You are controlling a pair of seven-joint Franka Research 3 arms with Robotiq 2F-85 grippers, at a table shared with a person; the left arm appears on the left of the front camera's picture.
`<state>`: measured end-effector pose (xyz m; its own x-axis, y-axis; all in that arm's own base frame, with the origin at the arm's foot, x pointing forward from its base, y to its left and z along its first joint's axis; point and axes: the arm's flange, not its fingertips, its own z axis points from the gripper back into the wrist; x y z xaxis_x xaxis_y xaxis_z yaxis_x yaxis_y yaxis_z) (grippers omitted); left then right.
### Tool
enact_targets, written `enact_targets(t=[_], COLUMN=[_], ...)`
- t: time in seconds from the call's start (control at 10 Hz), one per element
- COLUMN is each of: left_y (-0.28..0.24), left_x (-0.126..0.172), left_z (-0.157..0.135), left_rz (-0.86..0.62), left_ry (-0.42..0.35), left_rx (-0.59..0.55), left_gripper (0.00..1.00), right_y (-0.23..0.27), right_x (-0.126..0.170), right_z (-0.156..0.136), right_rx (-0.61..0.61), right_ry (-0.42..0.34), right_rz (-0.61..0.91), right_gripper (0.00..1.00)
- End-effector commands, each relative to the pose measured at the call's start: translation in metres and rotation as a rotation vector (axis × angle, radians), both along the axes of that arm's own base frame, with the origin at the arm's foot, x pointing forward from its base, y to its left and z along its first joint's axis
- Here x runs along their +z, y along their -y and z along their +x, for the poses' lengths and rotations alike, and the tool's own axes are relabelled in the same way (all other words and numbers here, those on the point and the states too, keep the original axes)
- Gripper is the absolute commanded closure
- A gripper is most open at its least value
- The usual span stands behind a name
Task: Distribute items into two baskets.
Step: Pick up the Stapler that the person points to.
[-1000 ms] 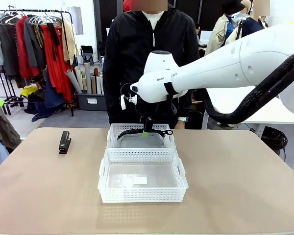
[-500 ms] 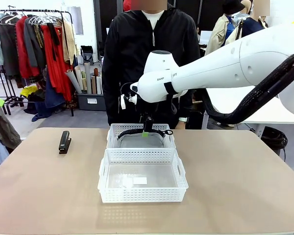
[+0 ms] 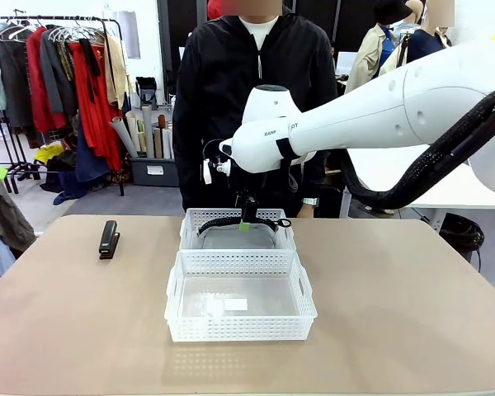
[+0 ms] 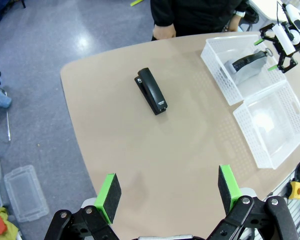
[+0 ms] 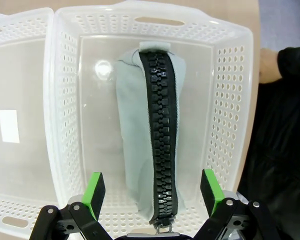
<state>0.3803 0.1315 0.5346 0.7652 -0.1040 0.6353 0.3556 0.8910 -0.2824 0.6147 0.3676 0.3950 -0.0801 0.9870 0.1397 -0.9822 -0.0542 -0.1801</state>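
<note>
The grey pouch [image 5: 134, 150] with its black zipper lies in the far white basket [image 5: 231, 100], the one nearer the person. My right gripper [image 5: 153, 187] hangs open just above it, one green pad on each side of the pouch, holding nothing. In the front view the right gripper [image 3: 246, 221] sits over the far basket [image 3: 200, 219] and the pouch [image 3: 231, 240]. The near basket [image 3: 239, 327] holds only a white label. The black stapler [image 4: 151, 91] lies on the table at the left [image 3: 109, 238]. My left gripper [image 4: 168, 187] is open, high above the table.
A person in a black jacket [image 3: 256, 91] stands at the far edge, one hand [image 5: 266, 65] close to the far basket. The tan table [image 3: 412, 297] is bare to the right of the baskets. Clothes racks stand behind at the left.
</note>
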Motion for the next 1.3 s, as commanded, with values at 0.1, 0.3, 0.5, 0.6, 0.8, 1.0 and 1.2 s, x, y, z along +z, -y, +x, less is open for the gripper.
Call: enact_targets(t=[0.1, 0.3, 0.5, 0.6, 0.8, 1.0, 1.2], left_y=[0.000, 0.000, 0.000, 0.000, 0.000, 0.000, 0.000], left_x=[-0.001, -0.001, -0.001, -0.001, -0.001, -0.001, -0.001], left_z=[0.000, 0.000, 0.000, 0.000, 0.000, 0.000, 0.000], left_rz=[-0.012, -0.012, -0.012, -0.012, -0.012, -0.012, -0.012], left_ry=[0.005, 0.005, 0.005, 0.005, 0.005, 0.005, 0.005], left_rx=[-0.003, -0.003, -0.003, -0.003, -0.003, -0.003, -0.003], left_gripper=[0.00, 0.00, 0.00, 0.00, 0.00, 0.00, 0.00], right_y=[0.008, 0.030, 0.063, 0.080, 0.129, 0.184, 0.222], right_x=[0.012, 0.044, 0.074, 0.083, 0.103, 0.123, 0.140], right_z=[0.002, 0.008, 0.009, 0.013, 0.015, -0.002, -0.027], right_rx=[-0.068, -0.276, -0.392, -0.431, -0.544, -0.640, -0.718], right_ry=[0.022, 0.012, -0.015, -0.054, -0.204, -0.263, -0.270], right_rz=[-0.034, -0.042, 0.002, 0.033, 0.155, 0.291, 0.359], right_gripper=[0.00, 0.00, 0.00, 0.00, 0.00, 0.00, 0.00])
